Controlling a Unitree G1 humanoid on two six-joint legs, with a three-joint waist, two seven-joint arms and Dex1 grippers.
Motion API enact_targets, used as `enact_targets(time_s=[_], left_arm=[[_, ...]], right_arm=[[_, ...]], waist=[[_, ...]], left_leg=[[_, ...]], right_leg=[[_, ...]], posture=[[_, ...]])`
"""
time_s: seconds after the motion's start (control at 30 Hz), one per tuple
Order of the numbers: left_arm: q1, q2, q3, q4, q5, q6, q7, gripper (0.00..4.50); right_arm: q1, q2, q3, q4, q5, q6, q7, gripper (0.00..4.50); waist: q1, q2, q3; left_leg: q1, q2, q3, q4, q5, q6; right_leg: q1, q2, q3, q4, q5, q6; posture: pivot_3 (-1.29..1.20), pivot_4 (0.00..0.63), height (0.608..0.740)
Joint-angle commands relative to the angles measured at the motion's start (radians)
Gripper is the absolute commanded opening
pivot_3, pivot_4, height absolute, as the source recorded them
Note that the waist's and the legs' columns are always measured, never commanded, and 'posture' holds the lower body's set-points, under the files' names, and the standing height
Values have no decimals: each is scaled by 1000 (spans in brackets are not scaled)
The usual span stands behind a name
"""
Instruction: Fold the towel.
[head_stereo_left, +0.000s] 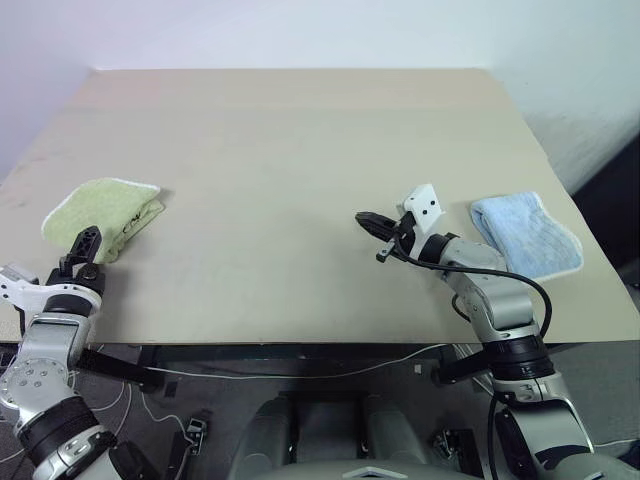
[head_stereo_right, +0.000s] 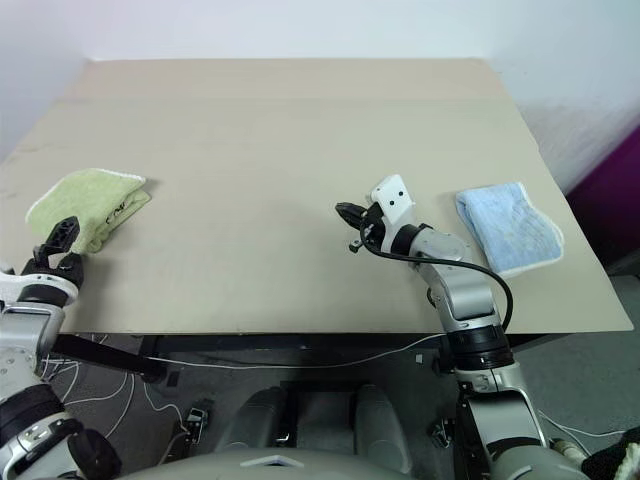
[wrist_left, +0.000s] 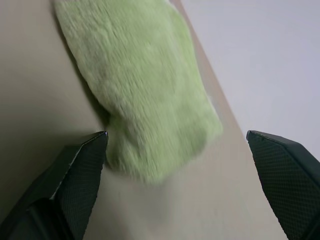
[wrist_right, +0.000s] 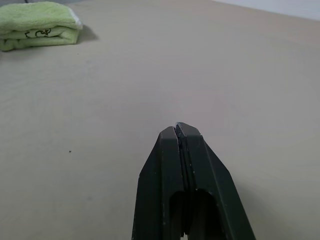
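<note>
1. wide beige tabletop (head_stereo_left: 300, 180), bare through the middle, likely kept so for folding room.
2. light-green towel (head_stereo_left: 105, 215) near the left edge, already doubled into a thick bundle with white corded edging on its far side; looks like the fold is done or nearly so.
3. pale-blue cloth (head_stereo_left: 527, 234) folded near the right edge, well apart, not part of the job.
4. left hand (head_stereo_left: 84, 247) just short of the towel, fingers spread wide, gripping nothing; probably just let go.
5. right hand (head_stereo_left: 366, 219) over mid-tabletop, fingers pressed together, empty, seemingly parked clear.
6. right wrist view: stacked layers and a dark printed mark (wrist_right: 38, 33) along the towel's side; left wrist view: only fuzzy pile between the fingers.
</note>
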Motion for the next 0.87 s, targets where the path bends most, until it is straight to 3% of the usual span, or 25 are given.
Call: enact_targets(time_s=[0.03,0.13,0.2,0.43,0.53,0.87], left_arm=[[18,-20,-132,-154,20,39,-12,4481],[22,16,-401,-282,228,18,-66,4481],[8,53,-504,-296,344,-44,-126,4481],[-78,133,-705,-228,627,-266,-326,4481],[-99,154,-748,-159,722,-362,-382,4481],[-134,145,-720,-17,786,-464,-455,4481]], right_arm=[[-20,6,-5,-9,8,-17,3,0],[-23,8,-12,-8,11,-16,-3,0],[-23,12,-12,-11,10,-14,-12,0],[21,8,-42,-63,12,1,-64,0],[45,-1,-62,-77,20,1,-79,0],[70,13,-74,-86,20,-13,-120,0]], waist=[[2,0,0],[3,0,0],[-1,0,0],[-6,1,0],[-1,1,0],[-1,1,0]], left_leg=[[0,0,0,0,0,0],[0,0,0,0,0,0],[0,-1,0,0,0,0],[0,2,2,-2,1,-1],[0,1,3,-2,0,-1],[0,1,2,-1,0,-1]], right_leg=[[0,0,0,0,0,0],[1,0,0,0,0,0],[1,2,0,0,0,0],[-2,3,1,0,0,0],[-1,3,1,0,0,0],[-1,2,1,0,0,0]], posture=[[0,150,740],[0,150,740],[0,150,740],[0,150,740],[0,150,740],[0,150,740]])
